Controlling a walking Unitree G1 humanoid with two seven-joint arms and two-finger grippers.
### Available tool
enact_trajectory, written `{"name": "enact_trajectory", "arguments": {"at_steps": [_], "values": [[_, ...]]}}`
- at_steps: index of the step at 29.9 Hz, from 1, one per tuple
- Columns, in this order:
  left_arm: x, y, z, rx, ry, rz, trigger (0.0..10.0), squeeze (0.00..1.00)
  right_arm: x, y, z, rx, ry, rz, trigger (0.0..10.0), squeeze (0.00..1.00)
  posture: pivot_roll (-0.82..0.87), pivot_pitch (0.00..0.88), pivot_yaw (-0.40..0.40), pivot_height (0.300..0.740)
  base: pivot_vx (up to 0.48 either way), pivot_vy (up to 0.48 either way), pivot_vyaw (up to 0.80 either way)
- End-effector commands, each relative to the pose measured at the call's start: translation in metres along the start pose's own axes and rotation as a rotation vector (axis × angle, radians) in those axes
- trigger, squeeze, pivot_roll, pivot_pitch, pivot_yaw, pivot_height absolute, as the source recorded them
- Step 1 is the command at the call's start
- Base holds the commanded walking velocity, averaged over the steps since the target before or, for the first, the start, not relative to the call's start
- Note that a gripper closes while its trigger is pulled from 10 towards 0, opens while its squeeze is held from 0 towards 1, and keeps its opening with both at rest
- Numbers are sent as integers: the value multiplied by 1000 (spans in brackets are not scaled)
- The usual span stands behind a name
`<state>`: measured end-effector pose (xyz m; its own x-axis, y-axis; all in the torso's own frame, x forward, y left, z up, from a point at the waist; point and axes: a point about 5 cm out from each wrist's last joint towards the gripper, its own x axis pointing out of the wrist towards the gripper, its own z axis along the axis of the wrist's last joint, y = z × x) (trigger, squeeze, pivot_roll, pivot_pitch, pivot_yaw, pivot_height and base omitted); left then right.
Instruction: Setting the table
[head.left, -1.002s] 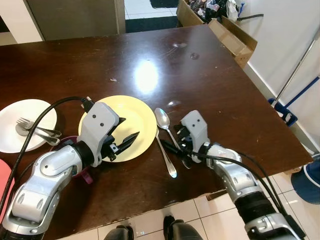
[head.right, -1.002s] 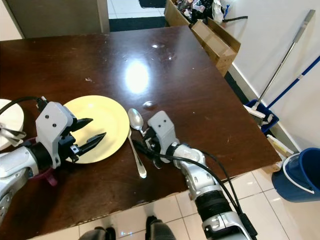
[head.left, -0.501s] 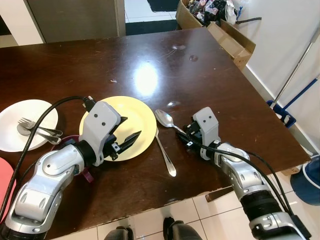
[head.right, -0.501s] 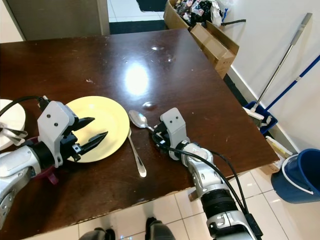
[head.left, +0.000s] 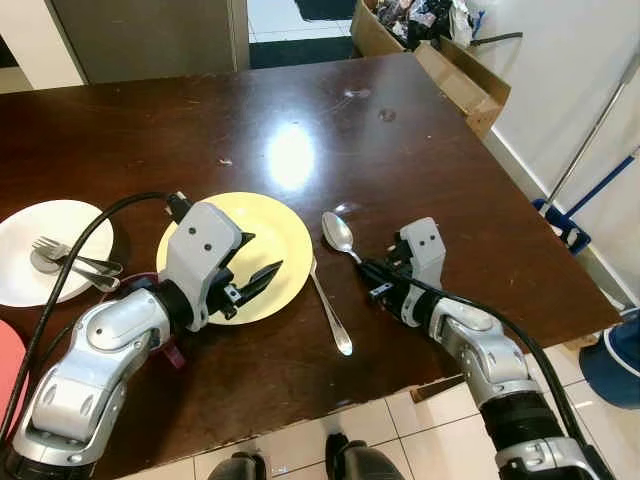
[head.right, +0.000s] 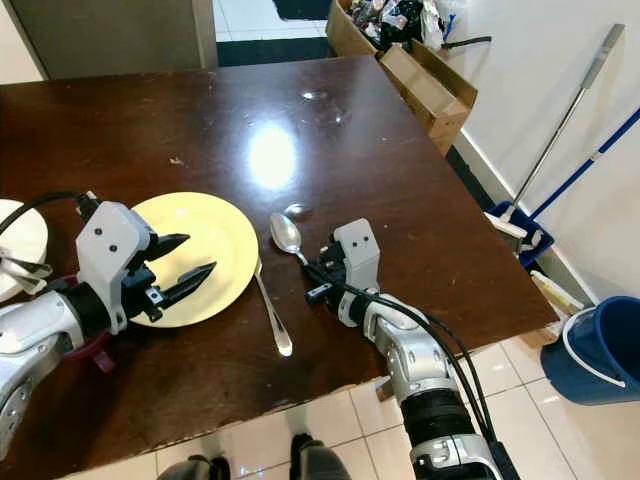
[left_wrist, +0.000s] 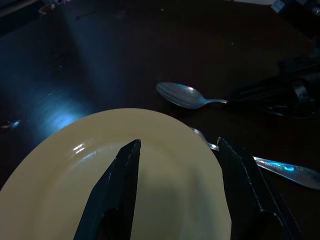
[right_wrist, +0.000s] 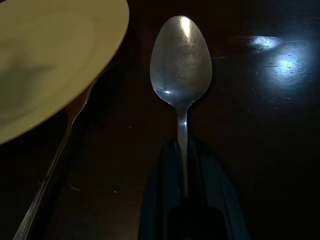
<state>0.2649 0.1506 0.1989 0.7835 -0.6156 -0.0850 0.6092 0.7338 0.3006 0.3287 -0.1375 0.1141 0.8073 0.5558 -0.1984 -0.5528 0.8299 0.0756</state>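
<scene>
Dark wood table (head.left: 420, 150), largest thing in frame. Yellow plate (head.left: 270, 235) sits near the front edge, roughly centre. White plate (head.left: 45, 225) off at its 9 o'clock, a fork and a spoon piled on it.

Left gripper (head.left: 250, 285) hovers over the yellow plate's near rim, fingers spread, holding nothing.

Right gripper (head.right: 322, 281) is at the plate's 3 o'clock, fingers clamped on the handle of a spoon (head.left: 340, 233), bowl pointing toward 11 o'clock. Can't tell if the spoon is lifted or resting on the wood.

A second utensil (head.left: 330, 310), head tucked under the plate rim so type unclear, lies just beside the plate's right edge.

Progress, my read: plate placed, one utensil down. Left: set the spoon parallel beside it, and bring a fork over from the white plate.
</scene>
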Motion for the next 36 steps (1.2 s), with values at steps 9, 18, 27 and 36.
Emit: {"name": "enact_trajectory", "arguments": {"at_steps": [9, 18, 27, 36], "values": [[3, 7, -10, -14, 27, 154, 10000, 0, -23, -4, 42, -37, -310, -317, 10000, 0, -66, 153, 22, 740, 0, 0, 0], [-7, 12, -19, -111, 20, 377, 10000, 0, -44, 39, 70, 0, -559, -383, 10000, 0, -81, 134, 36, 740, 0, 0, 0], [-18, 6, -25, -99, 18, 498, 10000, 0, -44, 42, 58, 40, -509, -419, 10000, 0, -81, 110, 23, 740, -27, 0, 0], [-18, 6, -25, -99, 14, 510, 10000, 0, -37, 45, 63, 47, -511, -388, 10000, 0, -76, 106, 18, 740, -325, 0, 0]]}}
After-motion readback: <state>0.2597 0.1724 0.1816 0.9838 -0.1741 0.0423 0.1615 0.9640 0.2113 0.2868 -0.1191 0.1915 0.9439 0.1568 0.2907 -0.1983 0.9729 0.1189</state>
